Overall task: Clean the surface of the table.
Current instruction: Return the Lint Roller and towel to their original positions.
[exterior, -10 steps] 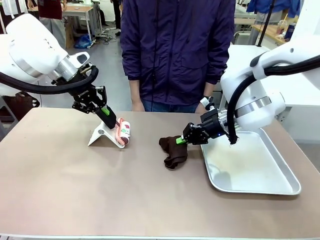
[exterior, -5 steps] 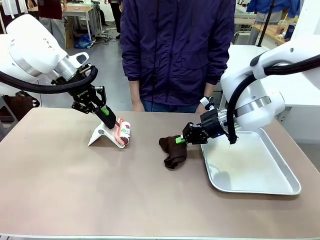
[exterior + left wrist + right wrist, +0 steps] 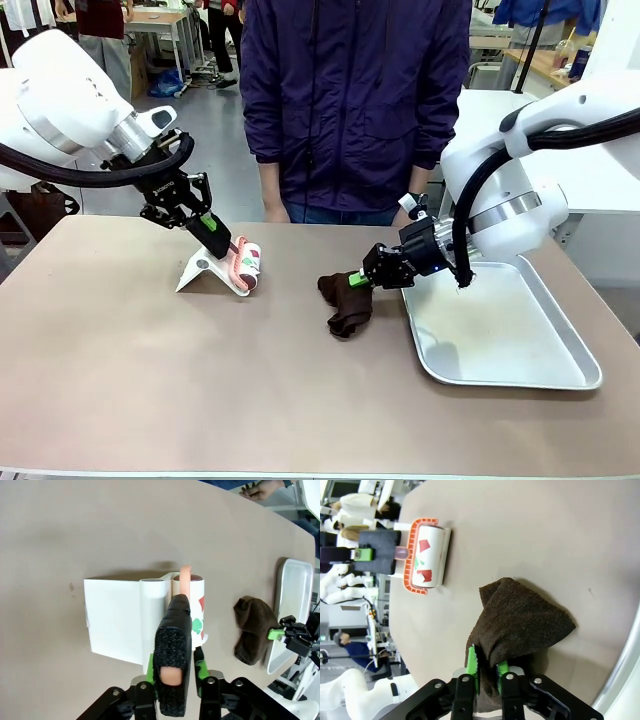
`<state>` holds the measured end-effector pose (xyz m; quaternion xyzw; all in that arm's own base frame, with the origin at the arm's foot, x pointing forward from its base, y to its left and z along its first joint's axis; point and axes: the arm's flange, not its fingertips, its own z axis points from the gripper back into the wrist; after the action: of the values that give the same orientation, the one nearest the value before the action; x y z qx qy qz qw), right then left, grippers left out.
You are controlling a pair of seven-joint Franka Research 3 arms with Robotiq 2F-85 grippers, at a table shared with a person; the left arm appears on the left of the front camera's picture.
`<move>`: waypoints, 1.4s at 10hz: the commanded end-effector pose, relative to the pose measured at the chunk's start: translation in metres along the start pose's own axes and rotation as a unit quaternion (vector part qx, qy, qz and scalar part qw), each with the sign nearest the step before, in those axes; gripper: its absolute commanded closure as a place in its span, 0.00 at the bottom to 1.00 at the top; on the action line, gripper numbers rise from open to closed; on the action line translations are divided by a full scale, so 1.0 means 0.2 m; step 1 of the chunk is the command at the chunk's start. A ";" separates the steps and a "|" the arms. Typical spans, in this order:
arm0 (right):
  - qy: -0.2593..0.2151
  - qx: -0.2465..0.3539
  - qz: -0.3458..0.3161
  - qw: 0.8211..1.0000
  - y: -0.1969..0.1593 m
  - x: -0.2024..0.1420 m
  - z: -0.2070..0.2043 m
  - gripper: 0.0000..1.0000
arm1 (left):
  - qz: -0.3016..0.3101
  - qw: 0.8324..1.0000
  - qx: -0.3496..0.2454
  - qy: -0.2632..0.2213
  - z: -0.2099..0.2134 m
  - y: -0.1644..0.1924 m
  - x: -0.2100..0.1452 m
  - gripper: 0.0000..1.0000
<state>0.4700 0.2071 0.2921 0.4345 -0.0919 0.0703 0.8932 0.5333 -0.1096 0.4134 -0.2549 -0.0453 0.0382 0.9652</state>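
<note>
Left hand (image 3: 173, 667) open around lint roller's (image 3: 246, 264) black foam handle, fingertips hidden beneath it. Right hand (image 3: 486, 666) grasping crumpled brown cloth (image 3: 347, 303) mid-frame, beside shiny metal tray (image 3: 560, 372). Smooth matte taupe bench (image 3: 200, 380) across lower frame, edges cut off.

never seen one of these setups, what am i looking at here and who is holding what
Two white robot arms work at a brown table, with a person standing at the far side. The wide picture is taken from between the arms; the other two come from cameras on each wrist, looking along that arm's own fingers. The left gripper is open around the black foam handle of a lint roller, whose roll rests against a white stand. The right gripper pinches a corner of a dark brown cloth that lies on the table beside a silver metal tray.
</note>
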 end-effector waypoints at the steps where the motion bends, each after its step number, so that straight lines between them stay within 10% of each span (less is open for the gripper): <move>1: -0.002 0.019 -0.009 1.000 0.00 0.02 -0.01 0.25 | 0.013 1.000 0.019 -0.004 0.03 0.01 0.01 0.00; 2: -0.003 0.018 -0.010 1.000 -0.01 0.02 -0.01 0.00 | 0.016 1.000 0.019 -0.010 0.05 0.02 0.01 0.00; 10: -0.011 -0.018 -0.011 1.000 0.00 -0.04 0.11 0.00 | 0.005 0.999 -0.044 -0.026 0.39 0.20 -0.27 0.00; 14: -0.077 0.115 -0.011 0.990 -0.06 -0.26 0.49 0.00 | -0.048 0.979 -0.197 0.028 0.51 0.51 -0.69 0.00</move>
<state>0.4337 0.1413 0.3325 0.5106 -0.1214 0.0516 0.8496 0.3969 -0.0036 0.4541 -0.3975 -0.0476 -0.0063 0.9163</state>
